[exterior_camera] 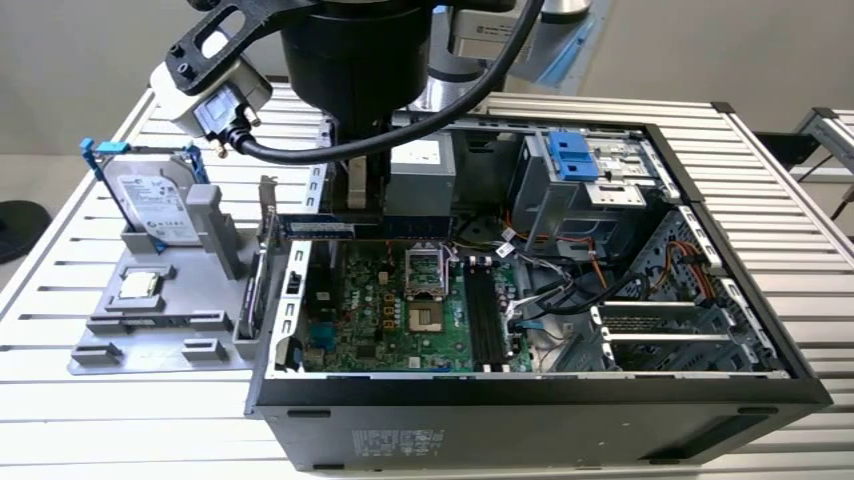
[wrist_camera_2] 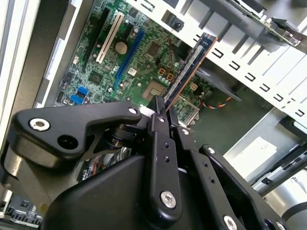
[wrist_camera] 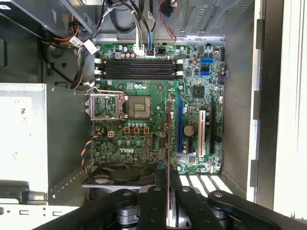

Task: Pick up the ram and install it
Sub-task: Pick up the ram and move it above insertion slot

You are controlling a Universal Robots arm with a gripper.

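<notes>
The ram (wrist_camera_2: 191, 64) sits clamped in the gripper (wrist_camera_2: 165, 114), above the motherboard (wrist_camera: 144, 143) near its fan-side edge and well apart from the memory slots (wrist_camera: 136, 68) at the opposite edge. Hold the stick parallel to those slots and clear of the loose cables (wrist_camera: 139, 21) — judge alignment where it shows edge-on.

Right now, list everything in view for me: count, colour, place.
ram: one, dark blue-green, held over the motherboard.
motherboard: one, green, inside the case.
memory slots: four, black, empty, on the motherboard.
case: one, black, open, on the table.
hard drive: one, silver with blue rails, upright in the fixture.
fixture: one, grey, at the exterior view's left of the case.
table: one, white, slatted, under everything.
pincer: one, black, shut on the ram.
</notes>
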